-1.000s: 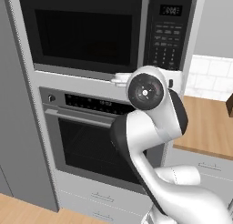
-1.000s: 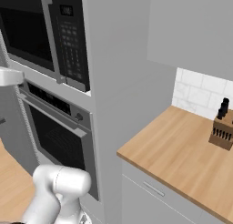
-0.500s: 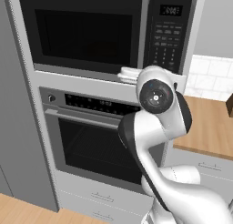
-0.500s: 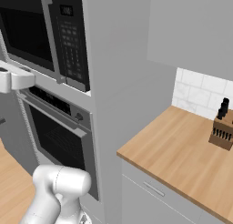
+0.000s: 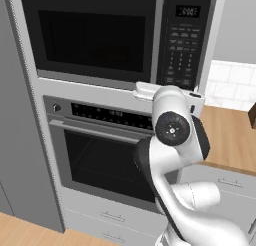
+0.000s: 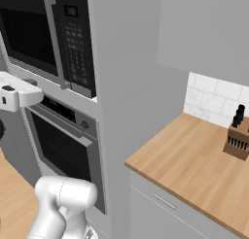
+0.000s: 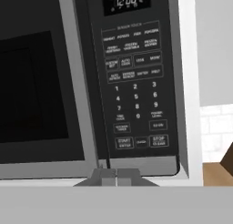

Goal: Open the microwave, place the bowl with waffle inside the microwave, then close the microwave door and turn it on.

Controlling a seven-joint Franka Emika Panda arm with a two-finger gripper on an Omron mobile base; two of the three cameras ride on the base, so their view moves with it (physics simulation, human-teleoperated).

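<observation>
The microwave (image 5: 100, 35) is built in above a wall oven. Its microwave door (image 5: 95, 40) is shut, with the vertical silver handle (image 5: 158, 37) beside the black keypad panel (image 5: 181, 50). In the hand view the keypad (image 7: 136, 100) and its lit display (image 7: 126, 0) are close in front. My gripper (image 7: 116, 175) is shut with nothing in it, just below the lower edge of the keypad near the handle's foot. The white hand (image 5: 147, 91) hovers under the panel, also seen from the right side (image 6: 19, 94). The bowl with the waffle is out of view.
A steel wall oven (image 5: 100, 160) with a horizontal bar handle (image 5: 95, 131) sits right under the hand. A wooden counter (image 6: 194, 170) with a knife block (image 6: 237, 138) lies to the right. A tall grey cabinet side (image 5: 15, 140) stands to the left.
The hand has shifted a little to the right, closer under the keypad, and the elbow has dropped. The microwave door has stayed shut.
</observation>
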